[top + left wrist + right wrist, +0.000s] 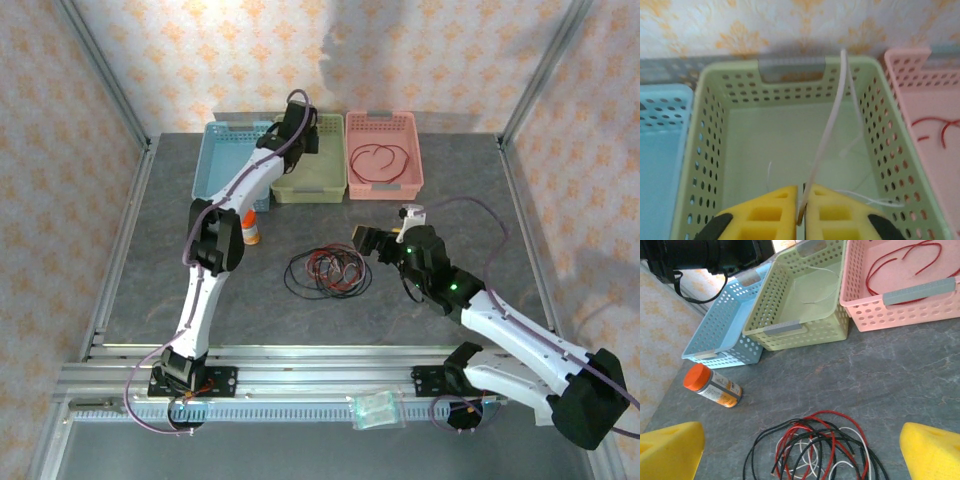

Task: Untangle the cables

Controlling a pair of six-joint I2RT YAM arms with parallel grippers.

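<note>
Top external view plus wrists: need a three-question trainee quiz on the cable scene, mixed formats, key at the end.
1. True or false: the pink basket holds a red cable.
2. The left end effector, shut on a white cable, hangs over which basket? A blue, B green basket, C pink.
3. Fill in: the right end effector has its jaws ___ above the tangled pile.
Key: 1 true; 2 B; 3 open.
</note>
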